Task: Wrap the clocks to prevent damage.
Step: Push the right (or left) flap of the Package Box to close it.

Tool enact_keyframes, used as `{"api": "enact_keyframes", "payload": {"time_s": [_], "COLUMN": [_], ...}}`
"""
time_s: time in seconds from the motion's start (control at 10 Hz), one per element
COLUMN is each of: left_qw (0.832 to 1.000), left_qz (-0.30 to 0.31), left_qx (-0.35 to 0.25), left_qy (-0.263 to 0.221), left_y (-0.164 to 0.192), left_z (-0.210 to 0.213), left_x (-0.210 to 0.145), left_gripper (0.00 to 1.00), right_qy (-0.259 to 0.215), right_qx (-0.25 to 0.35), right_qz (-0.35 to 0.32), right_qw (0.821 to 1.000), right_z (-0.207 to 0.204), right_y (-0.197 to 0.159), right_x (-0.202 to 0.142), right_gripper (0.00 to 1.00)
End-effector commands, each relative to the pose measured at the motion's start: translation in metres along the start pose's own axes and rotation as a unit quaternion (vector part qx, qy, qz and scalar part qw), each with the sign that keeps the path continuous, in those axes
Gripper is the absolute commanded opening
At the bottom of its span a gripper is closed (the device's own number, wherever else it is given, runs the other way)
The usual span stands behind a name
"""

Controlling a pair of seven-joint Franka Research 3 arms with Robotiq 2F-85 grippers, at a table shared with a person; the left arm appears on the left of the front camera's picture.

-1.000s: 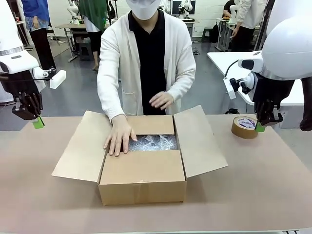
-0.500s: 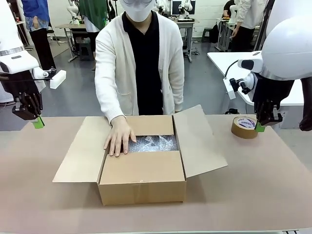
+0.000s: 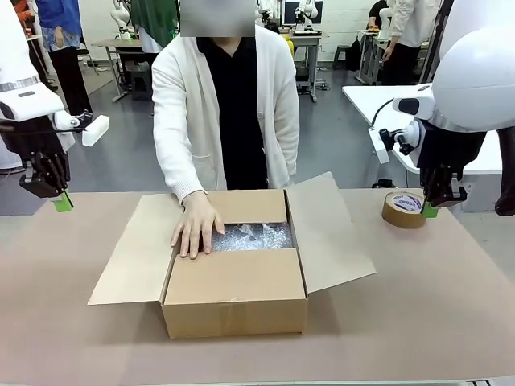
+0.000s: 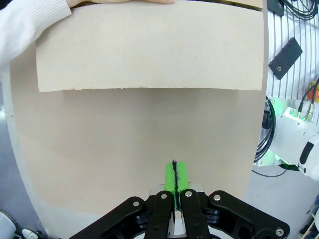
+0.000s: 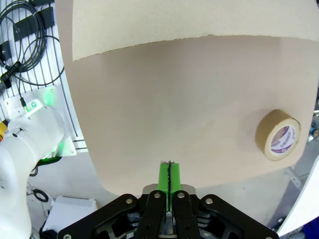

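Observation:
An open cardboard box (image 3: 236,289) stands mid-table with bubble wrap (image 3: 251,236) showing inside; the clocks are hidden. A person's hand (image 3: 195,227) rests on the box's far left edge and the wrap. My left gripper (image 3: 63,202) hangs shut above the table's left edge, far from the box, its green pads pressed together (image 4: 175,178). Off to the right, my right gripper (image 3: 430,211) is shut too, beside the tape roll, pads together (image 5: 169,178). Neither holds anything.
A roll of brown packing tape (image 3: 403,209) lies at the right rear of the table, also the tape roll (image 5: 278,134) in the right wrist view. The box's side flaps (image 3: 135,248) spread outward. Brown table surface (image 3: 434,297) lies bare around the box.
The person straightened up and drew the other hand back out of sight; one hand stays on the box. Both arms stayed still.

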State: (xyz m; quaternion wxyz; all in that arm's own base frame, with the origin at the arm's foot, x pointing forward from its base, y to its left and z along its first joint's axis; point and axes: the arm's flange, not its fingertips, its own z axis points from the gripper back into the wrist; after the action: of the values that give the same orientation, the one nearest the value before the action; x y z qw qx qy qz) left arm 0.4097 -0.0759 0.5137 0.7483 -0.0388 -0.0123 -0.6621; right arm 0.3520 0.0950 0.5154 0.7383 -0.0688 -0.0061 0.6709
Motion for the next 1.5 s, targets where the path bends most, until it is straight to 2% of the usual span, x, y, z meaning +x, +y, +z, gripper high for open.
{"api": "enact_keyframes", "payload": {"time_s": [0.0,0.9,1.0,1.1,1.2,1.3,1.4], "left_qw": [1.0,1.0,1.0,1.0,1.0,1.0,1.0], "left_qz": [-0.001,-0.001,-0.001,-0.001,-0.001,-0.001,-0.001], "left_qx": [0.0,0.0,0.0,0.0,0.0,0.0,0.0], "left_qy": [0.002,0.002,0.002,0.002,0.002,0.002,0.002], "left_y": [0.001,0.001,0.001,0.001,0.001,0.001,0.001], "left_z": [0.002,0.002,0.002,0.002,0.002,0.002,0.002], "left_x": [-0.001,-0.001,-0.001,-0.001,-0.001,-0.001,-0.001], "left_gripper": [0.0,0.0,0.0,0.0,0.0,0.0,0.0], "right_qy": [-0.004,0.0,-0.123,-0.223,-0.326,-0.383,-0.409], "right_qx": [0.005,0.0,0.068,0.066,0.056,0.045,0.026], "right_qz": [0.003,0.0,0.063,0.07,0.078,0.081,0.066], "right_qw": [1.0,1.0,0.988,0.97,0.94,0.919,0.91], "right_z": [0.001,0.0,-0.009,-0.019,-0.026,-0.036,-0.052], "right_y": [0.001,0.0,-0.015,-0.025,-0.036,-0.043,-0.047], "right_x": [-0.001,0.0,-0.019,-0.04,-0.065,-0.083,-0.098], "right_gripper": [0.01,0.01,0.01,0.01,0.01,0.01,0.01]}}
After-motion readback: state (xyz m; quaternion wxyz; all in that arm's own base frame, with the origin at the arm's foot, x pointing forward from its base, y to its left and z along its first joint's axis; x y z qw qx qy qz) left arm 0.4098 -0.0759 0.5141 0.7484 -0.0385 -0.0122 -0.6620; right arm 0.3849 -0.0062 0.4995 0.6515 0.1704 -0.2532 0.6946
